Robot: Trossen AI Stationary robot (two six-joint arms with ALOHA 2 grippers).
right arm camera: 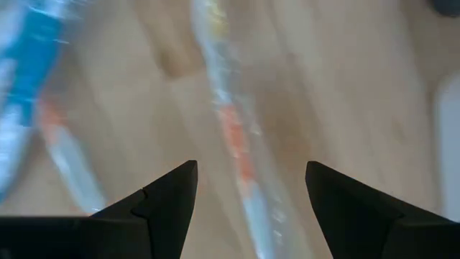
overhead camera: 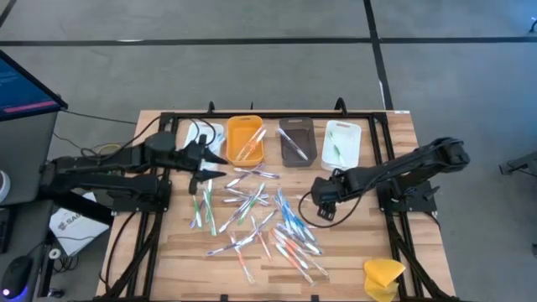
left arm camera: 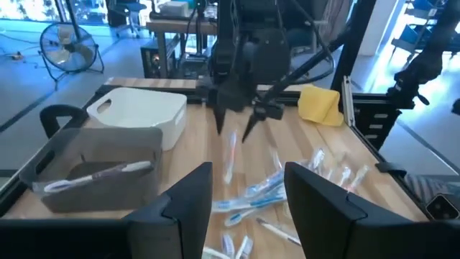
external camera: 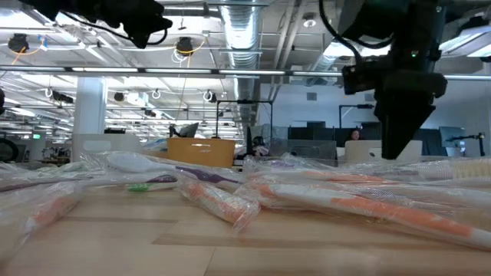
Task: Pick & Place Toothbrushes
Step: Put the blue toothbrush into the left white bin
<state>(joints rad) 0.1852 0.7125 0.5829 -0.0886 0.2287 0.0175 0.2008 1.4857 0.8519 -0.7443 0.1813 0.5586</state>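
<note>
Many wrapped toothbrushes [overhead camera: 260, 222] with blue, green, red and clear handles lie scattered flat on the wooden table's middle. My right gripper [overhead camera: 321, 203] hangs open above their right part, fingers pointing down. In its wrist view it [right arm camera: 250, 165] is over an orange-handled toothbrush [right arm camera: 233, 137], with a blue one [right arm camera: 36, 43] beside it, and touches neither. My left gripper [overhead camera: 214, 165] stands open at the pile's far left, pointing roughly level toward the table's right, with nothing between its fingers [left arm camera: 248, 173]. The low view shows my right gripper [external camera: 399, 134] above the brushes [external camera: 337, 195].
Along the far edge stand an orange tray [overhead camera: 231, 138], a brown tray [overhead camera: 284, 149] and a white tray [overhead camera: 352, 147], each holding toothbrushes. Another white tray [overhead camera: 216, 132] sits partly behind my left arm. A yellow lump [overhead camera: 383, 275] lies at the near right corner.
</note>
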